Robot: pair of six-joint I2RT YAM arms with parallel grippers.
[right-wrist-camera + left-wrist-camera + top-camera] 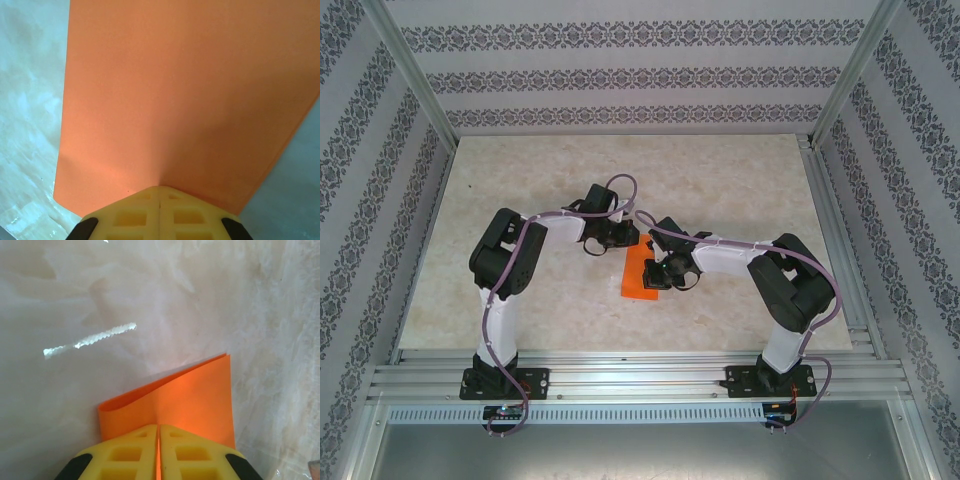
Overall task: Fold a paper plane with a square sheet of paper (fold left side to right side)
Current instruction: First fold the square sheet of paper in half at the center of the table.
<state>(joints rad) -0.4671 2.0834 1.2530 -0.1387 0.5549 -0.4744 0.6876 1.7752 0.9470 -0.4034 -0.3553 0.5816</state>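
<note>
The right fingers (150, 210) were clenched on the near right edge of the square sheet of paper (638, 280), which was folded over on itself above the pale tabletop (520, 180). At the sheet's far end, the left fingers (149, 460) were pinched shut on its doubled, curling edge.

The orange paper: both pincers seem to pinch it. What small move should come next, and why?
Probably the left pincer should press the fold flat: the orange paper is doubled over, yet its edge bulges uncreased while the right pincer holds it.
</note>
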